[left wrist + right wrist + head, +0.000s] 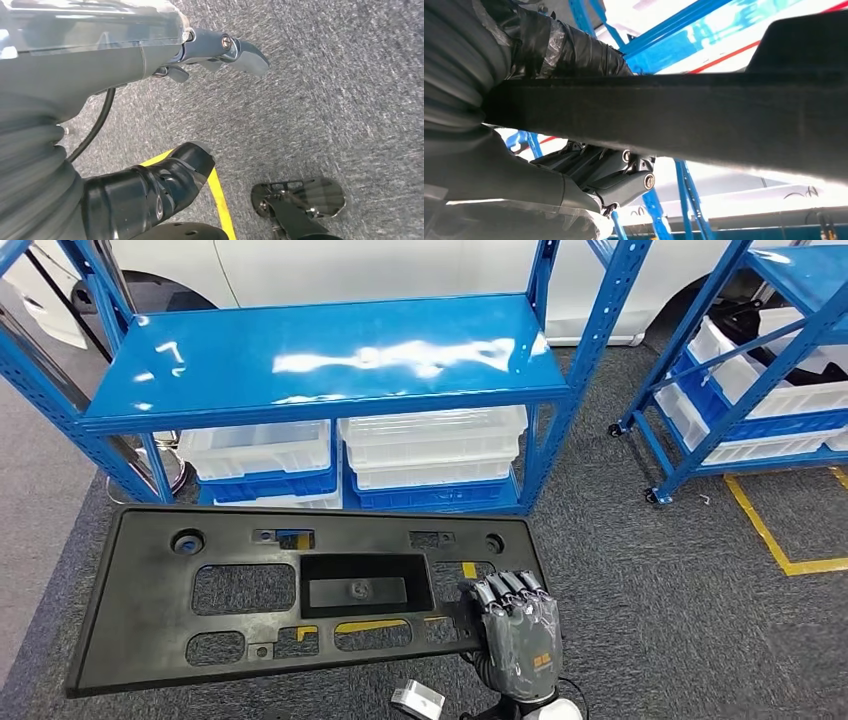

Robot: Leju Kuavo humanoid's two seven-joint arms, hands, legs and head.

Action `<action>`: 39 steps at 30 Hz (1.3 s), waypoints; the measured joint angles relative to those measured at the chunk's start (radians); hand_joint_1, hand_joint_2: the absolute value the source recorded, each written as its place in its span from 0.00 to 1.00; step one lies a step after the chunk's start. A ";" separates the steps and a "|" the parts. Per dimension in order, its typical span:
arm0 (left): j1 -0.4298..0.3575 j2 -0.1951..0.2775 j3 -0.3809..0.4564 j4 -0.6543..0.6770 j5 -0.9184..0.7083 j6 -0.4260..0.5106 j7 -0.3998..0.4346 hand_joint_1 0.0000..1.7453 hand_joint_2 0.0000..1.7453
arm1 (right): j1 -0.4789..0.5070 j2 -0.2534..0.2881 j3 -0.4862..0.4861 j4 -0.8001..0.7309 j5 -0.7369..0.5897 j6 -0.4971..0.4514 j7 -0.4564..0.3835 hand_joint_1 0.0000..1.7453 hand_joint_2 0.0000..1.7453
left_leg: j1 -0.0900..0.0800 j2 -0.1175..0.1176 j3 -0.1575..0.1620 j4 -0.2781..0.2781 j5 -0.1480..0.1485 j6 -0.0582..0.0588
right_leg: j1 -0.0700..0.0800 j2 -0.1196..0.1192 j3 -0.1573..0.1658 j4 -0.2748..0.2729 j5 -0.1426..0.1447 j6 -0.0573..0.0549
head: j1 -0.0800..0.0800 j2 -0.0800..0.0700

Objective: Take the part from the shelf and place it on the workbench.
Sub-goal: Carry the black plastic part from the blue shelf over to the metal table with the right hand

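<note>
the right hand grips the black part at its near right edge, fingers laid over the top face and the thumb underneath; in the right wrist view the panel's edge runs between the black thumb and the greyer fingers. the part is a long flat black panel with rectangular cut-outs, a sunken tray in the middle and round holes near its far corners. it is held roughly level in front of the blue shelf, its far edge just short of the shelf's front rail, its left end tilted a little toward the grey carpet. the shelf's top board carries nothing; under it sit clear bins stacked on blue ones. a second blue rack with white bins stands well apart at the right, beside yellow floor tape. a white car body lies behind the shelf.

the left hand hangs over the carpet in the left wrist view, holding nothing, its fingers stretched out and loosely apart
</note>
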 joint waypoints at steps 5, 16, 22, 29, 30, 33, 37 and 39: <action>0.001 0.000 0.003 0.000 0.002 -0.001 -0.015 0.00 1.00 | 0.009 0.015 -0.012 -0.003 -0.058 0.000 -0.051 1.00 1.00 | 0.003 -0.002 -0.036 0.076 -0.062 -0.026 | -0.007 -0.003 -0.020 -0.021 0.035 -0.035 | -0.001 0.000; 0.007 0.002 0.009 0.000 -0.002 0.000 -0.017 0.00 1.00 | 0.051 0.049 -0.082 -0.008 -0.092 0.000 -0.121 1.00 1.00 | 0.007 -0.057 0.090 -0.007 -0.076 -0.021 | -0.002 0.061 -0.085 0.014 0.066 -0.015 | -0.002 0.000; 0.009 0.002 0.018 0.000 -0.008 -0.001 -0.018 0.00 1.00 | 0.082 0.070 -0.144 -0.034 -0.099 0.000 -0.156 1.00 1.00 | 0.013 0.004 0.084 -0.022 -0.064 0.013 | -0.007 0.017 -0.181 0.209 -0.039 0.016 | 0.002 0.000; 0.009 0.001 0.022 0.000 -0.008 0.000 -0.018 0.00 1.00 | 0.104 0.086 -0.186 -0.054 -0.105 0.000 -0.182 1.00 1.00 | 0.007 0.073 0.085 -0.013 -0.072 -0.003 | -0.009 -0.059 -0.093 0.043 0.058 0.016 | 0.001 0.000; 0.009 0.001 0.023 0.000 -0.009 0.000 -0.018 0.00 1.00 | 0.108 0.094 -0.198 -0.063 -0.110 0.000 -0.193 1.00 1.00 | 0.003 0.081 0.085 -0.012 -0.074 -0.008 | -0.004 -0.071 -0.087 0.024 0.057 0.011 | 0.001 0.000; 0.008 0.001 0.024 0.000 -0.009 -0.001 -0.019 0.00 1.00 | 0.129 0.118 -0.254 -0.091 -0.132 -0.001 -0.230 1.00 1.00 | 0.002 0.094 0.088 -0.010 -0.081 -0.024 | -0.002 -0.047 -0.092 0.019 0.060 -0.010 | 0.000 0.000; 0.009 0.001 0.026 0.000 -0.009 0.000 -0.022 0.00 1.00 | 0.146 0.154 -0.326 -0.122 -0.160 -0.002 -0.272 1.00 1.00 | 0.008 0.011 0.011 0.167 -0.189 -0.033 | -0.006 -0.005 -0.096 0.012 0.070 -0.035 | 0.000 0.000; 0.013 0.001 0.028 0.000 -0.009 0.000 -0.022 0.00 1.00 | 0.153 0.165 -0.346 -0.130 -0.168 -0.002 -0.285 1.00 1.00 | 0.008 0.001 -0.040 0.273 -0.219 -0.033 | -0.003 0.021 -0.099 0.014 0.071 -0.038 | 0.000 0.000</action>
